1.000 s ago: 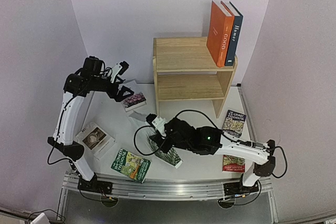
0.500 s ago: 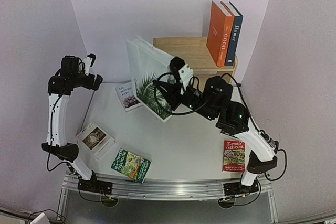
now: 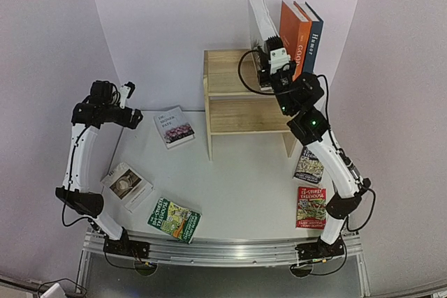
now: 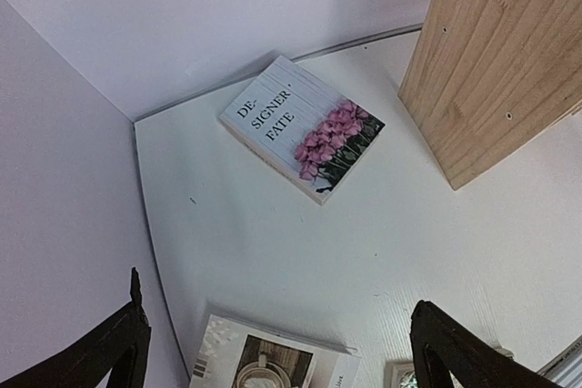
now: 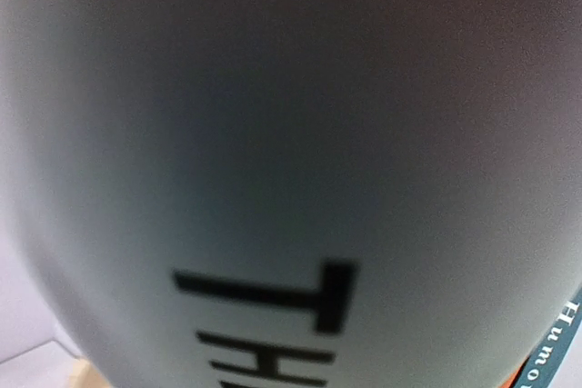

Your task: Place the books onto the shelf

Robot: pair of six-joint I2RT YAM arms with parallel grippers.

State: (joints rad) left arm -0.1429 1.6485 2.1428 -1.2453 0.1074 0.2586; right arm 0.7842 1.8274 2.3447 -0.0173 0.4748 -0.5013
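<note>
Right arm is reached up to the top of the shelf (image 3: 237,82). The right fingers (image 3: 266,73) are clenched on the lower part of a white book (image 3: 260,22), which they hold upright over the top board. It stands just left of the orange "GOOD" book (image 3: 293,33), and the dark blue "Humor" book (image 3: 314,36) is upright on the far side of that one. I cannot tell whether the white book's bottom edge is seated on the board.

The right wrist view is almost filled by the blurred white cover, with black letters "TH" legible. A sliver of the "Humor" spine (image 5: 568,333) shows at the lower right.

Left arm is raised over the back-left part of the worktop (image 3: 237,186). The left fingers (image 4: 446,352) are spread wide and grasp nothing.

Below them the pink-flower book (image 4: 300,129) lies flat, near the shelf's side panel but apart from it. The "Afternoon tea" book (image 3: 127,185) lies flat near the left edge. A green Treehouse paperback (image 3: 174,219) lies near the front edge. Two more Treehouse paperbacks lie flat on the right, one (image 3: 309,165) by the shelf foot and one (image 3: 311,207) nearer the arm bases.

The lower tier of the shelf holds no book.
</note>
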